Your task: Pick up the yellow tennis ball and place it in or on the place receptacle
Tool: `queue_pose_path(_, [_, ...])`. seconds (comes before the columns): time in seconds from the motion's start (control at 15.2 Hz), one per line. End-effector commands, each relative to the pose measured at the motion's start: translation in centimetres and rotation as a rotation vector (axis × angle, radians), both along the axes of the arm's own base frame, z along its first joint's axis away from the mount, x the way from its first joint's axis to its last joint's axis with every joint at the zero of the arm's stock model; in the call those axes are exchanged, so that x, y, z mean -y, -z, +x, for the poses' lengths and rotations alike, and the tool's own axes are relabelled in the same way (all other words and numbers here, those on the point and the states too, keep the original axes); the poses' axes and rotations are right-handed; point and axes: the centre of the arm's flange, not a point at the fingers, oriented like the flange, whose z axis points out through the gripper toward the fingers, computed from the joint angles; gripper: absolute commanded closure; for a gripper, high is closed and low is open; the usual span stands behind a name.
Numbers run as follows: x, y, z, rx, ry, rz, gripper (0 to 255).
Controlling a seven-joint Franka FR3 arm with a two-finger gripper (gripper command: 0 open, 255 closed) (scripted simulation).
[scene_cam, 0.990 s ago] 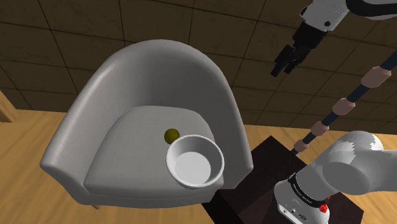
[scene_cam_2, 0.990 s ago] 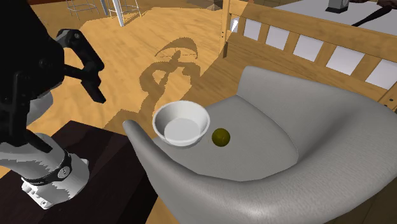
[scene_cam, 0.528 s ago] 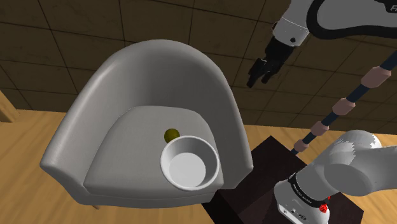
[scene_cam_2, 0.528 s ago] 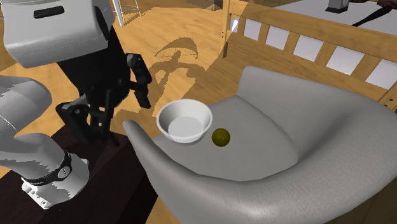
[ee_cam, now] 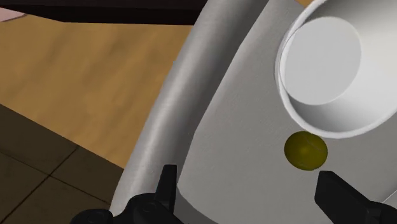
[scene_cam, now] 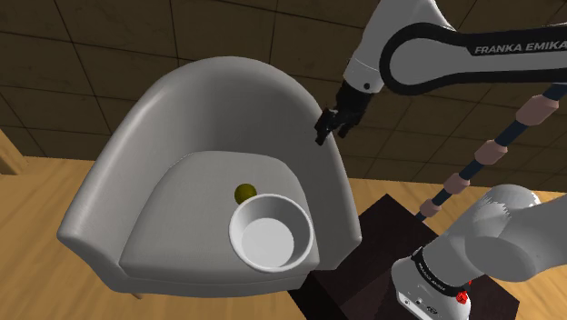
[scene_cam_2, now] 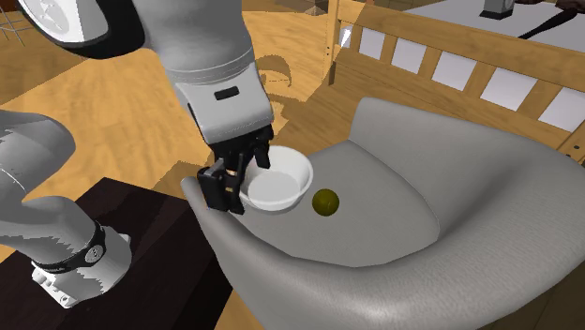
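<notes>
A dark yellow ball lies on the seat of a grey tub armchair, just behind a white bowl that sits at the seat's front corner. My black gripper hangs open above the chair's side rim, with nothing between its fingers. In the second exterior view the gripper is over the chair's arm, beside the bowl, and the ball lies past the bowl. The wrist view looks down on the ball, which touches the bowl's rim and lies ahead of the spread fingers.
My dark stand box is right beside the chair. A pole of dark and tan segments leans behind the stand. A wooden railing runs behind the chair. Wooden floor surrounds it.
The arm has swung from high over the stand toward the chair. The gripper came down and to the shoulder view's left and now hangs over the chair's rim by the bowl.
</notes>
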Motion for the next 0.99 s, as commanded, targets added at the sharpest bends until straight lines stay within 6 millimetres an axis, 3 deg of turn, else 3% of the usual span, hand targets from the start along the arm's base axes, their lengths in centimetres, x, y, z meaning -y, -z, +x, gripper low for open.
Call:
queue_pose_path(0.0, [-1.8,1.8,1.1,-0.002,-0.003,0.004,0])
queue_pose_path(0.92, [-14.2,13.4,8.1,-0.019,-0.031,0.020,0])
